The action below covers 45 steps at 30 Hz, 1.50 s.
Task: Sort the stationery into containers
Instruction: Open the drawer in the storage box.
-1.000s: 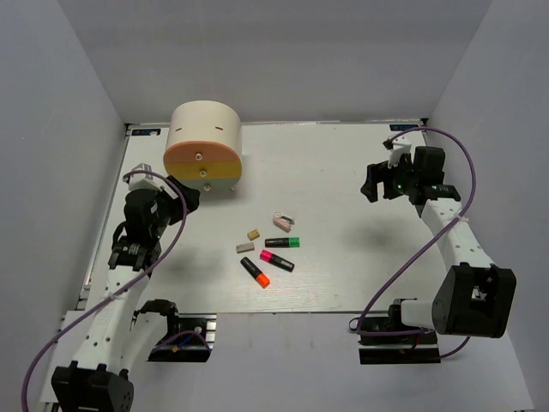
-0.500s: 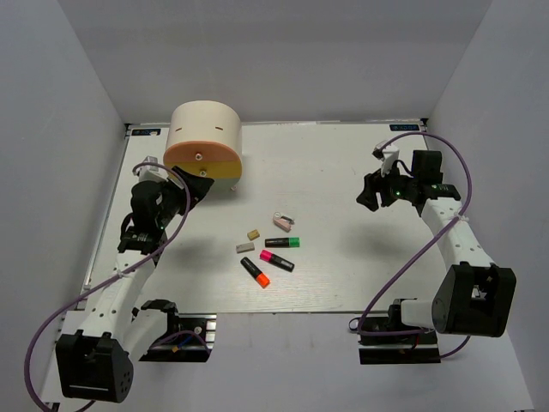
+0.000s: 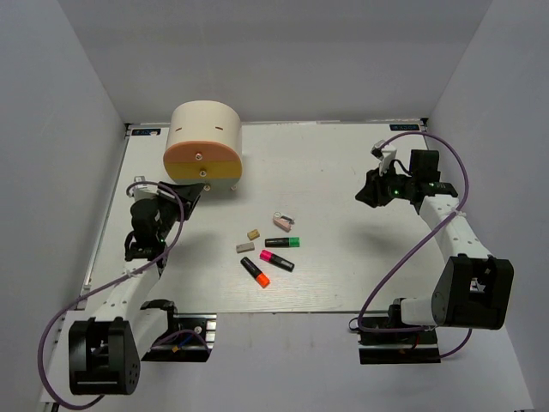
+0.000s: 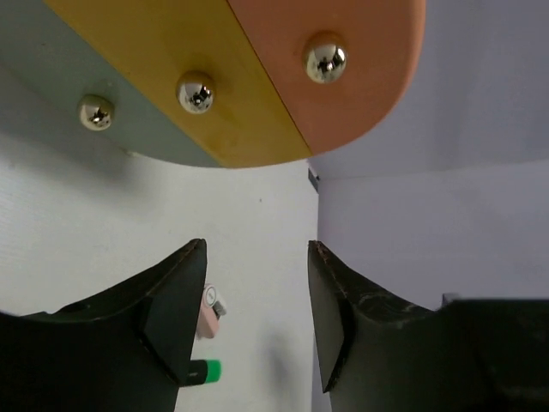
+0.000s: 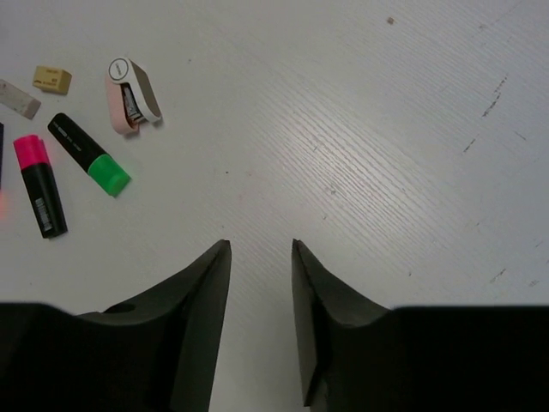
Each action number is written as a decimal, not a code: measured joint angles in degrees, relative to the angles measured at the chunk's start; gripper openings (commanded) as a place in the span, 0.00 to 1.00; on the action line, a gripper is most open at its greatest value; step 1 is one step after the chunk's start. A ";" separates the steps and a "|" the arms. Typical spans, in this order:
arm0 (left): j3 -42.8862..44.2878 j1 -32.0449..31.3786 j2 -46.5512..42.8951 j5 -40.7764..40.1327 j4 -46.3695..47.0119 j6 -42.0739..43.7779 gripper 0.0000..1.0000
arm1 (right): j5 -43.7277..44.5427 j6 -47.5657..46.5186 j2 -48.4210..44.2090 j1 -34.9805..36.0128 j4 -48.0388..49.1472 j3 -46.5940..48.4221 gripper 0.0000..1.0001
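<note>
Both are part-open and empty: the left pincer point(image 4: 257, 257) close before the knobbed cream drum point(image 3: 204, 136), the right pincer point(image 5: 261, 249) well right of it. The highlighters point(image 3: 282, 242) and erasers point(image 3: 253, 233) lie on the surface point(image 3: 343, 266), front-right of the drum.

- Left wrist camera: the drum point(image 4: 257, 77) runs off my picture's top edge.
- A finger point(image 4: 163, 318) of my left gripper point(image 4: 257, 245) hides the green-capped highlighter point(image 4: 207, 371), cap excepted.
- Right wrist camera: the grey eraser point(image 5: 15, 97) is cut by my left edge.
</note>
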 measured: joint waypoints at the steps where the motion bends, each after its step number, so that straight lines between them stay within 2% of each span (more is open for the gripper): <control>1: -0.31 0.37 1.33 0.26 2.19 -1.22 0.63 | -0.35 0.17 0.00 0.00 0.39 0.00 0.39; 2: -0.44 0.74 2.84 0.57 4.57 -2.27 0.68 | -0.81 0.42 0.00 0.00 0.79 -0.04 0.39; 10: 2.16 3.08 12.46 2.03 16.63 -6.32 0.68 | -2.62 0.85 0.00 0.00 3.91 -0.79 0.40; 13: 4.63 3.76 16.20 2.67 19.91 -7.06 0.68 | -2.71 0.87 0.00 0.00 4.46 -1.27 0.34; 15: 6.36 3.91 18.38 3.02 21.40 -7.26 0.66 | -2.82 0.96 0.00 0.00 4.85 -1.27 0.34; 17: 8.31 3.93 20.48 3.48 22.45 -7.45 0.62 | -2.84 0.94 0.00 0.00 4.92 -1.27 0.32; 26: 11.32 3.93 26.21 4.72 24.65 -7.69 0.53 | -2.78 0.83 0.00 0.00 5.35 -1.27 0.32; 34: 13.53 3.87 29.33 5.35 24.92 -7.63 0.47 | -2.73 0.81 0.33 0.00 5.90 -1.27 0.30; 39: 14.43 3.69 30.71 5.86 25.00 -7.52 0.47 | -2.69 0.81 0.55 0.00 6.21 -1.27 0.30; 41: 14.78 3.50 31.15 5.84 25.03 -7.52 0.43 | -2.62 0.81 0.59 0.00 6.21 -1.27 0.30; 45: 14.95 3.45 31.34 5.90 25.68 -7.50 0.24 | -2.60 0.79 0.83 0.00 6.21 -1.27 0.30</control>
